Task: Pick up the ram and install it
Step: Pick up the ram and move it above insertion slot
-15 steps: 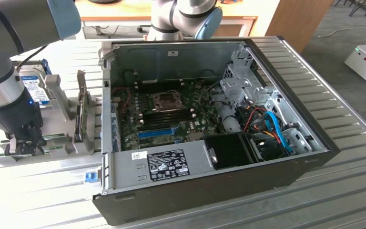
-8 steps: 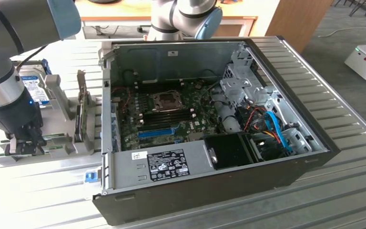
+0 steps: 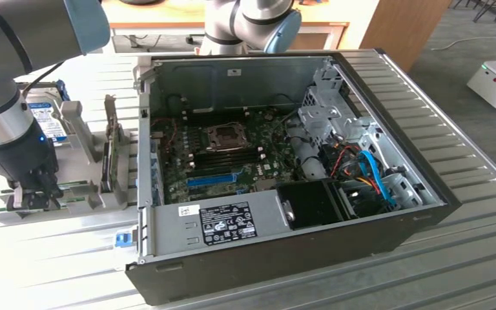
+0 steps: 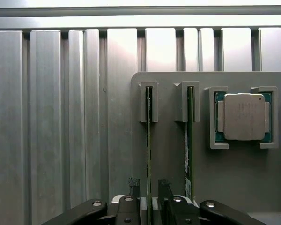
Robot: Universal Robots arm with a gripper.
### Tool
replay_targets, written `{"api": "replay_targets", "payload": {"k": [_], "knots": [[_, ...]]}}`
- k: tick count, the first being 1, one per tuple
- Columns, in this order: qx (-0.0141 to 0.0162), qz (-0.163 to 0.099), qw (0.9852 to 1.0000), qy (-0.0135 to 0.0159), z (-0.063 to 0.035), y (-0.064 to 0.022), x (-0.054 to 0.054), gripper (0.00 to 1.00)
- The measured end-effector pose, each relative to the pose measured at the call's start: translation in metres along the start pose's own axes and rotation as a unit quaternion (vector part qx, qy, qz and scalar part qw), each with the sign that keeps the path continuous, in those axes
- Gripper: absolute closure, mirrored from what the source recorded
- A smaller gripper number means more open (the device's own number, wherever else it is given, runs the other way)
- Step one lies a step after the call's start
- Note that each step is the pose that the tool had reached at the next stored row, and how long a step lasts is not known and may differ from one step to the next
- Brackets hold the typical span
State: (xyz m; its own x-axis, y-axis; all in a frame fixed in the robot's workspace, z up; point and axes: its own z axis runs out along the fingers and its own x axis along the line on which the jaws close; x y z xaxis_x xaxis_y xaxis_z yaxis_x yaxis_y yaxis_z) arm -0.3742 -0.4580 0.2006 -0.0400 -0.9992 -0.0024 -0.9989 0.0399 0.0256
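Two fingers (image 4: 164,186) astride ram (image 4: 149,136), arm (image 3: 5,123) upright

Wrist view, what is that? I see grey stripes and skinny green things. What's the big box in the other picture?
It's a robot arm with a two-fingered gripper. The wrist view comes from a camera on the arm, looking past its fingers. The stripes are a ribbed metal table. On it lies a grey tray holding a silver processor chip and two thin green circuit-board sticks on edge. The open fingers stand either side of one, the ram, not squeezing it; the second stick stands beside. The exterior view, from a camera off the arm, shows the box: an open black computer case, green motherboard inside.
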Motion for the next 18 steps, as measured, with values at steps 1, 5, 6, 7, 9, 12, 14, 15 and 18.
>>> {"api": "replay_targets", "payload": {"k": [1,5,6,7,9,12,14,15,18], "knots": [[0.0,0.0,1.0,0.0,0.0,0.0,0.0,0.71],[0.0,0.0,1.0,0.0,0.0,0.0,0.0,0.71],[0.0,0.0,1.0,0.0,0.0,0.0,0.0,0.72],[0.0,0.0,1.0,0.0,0.0,0.0,0.0,0.72],[0.0,0.0,1.0,0.0,0.0,0.0,0.0,0.79],[0.0,0.0,1.0,0.0,0.0,0.0,0.0,0.79],[0.0,0.0,1.0,0.0,0.0,0.0,0.0,0.79],[0.0,0.0,1.0,0.0,0.0,0.0,0.0,0.79],[0.0,0.0,1.0,0.0,0.0,0.0,0.0,0.79]]}}
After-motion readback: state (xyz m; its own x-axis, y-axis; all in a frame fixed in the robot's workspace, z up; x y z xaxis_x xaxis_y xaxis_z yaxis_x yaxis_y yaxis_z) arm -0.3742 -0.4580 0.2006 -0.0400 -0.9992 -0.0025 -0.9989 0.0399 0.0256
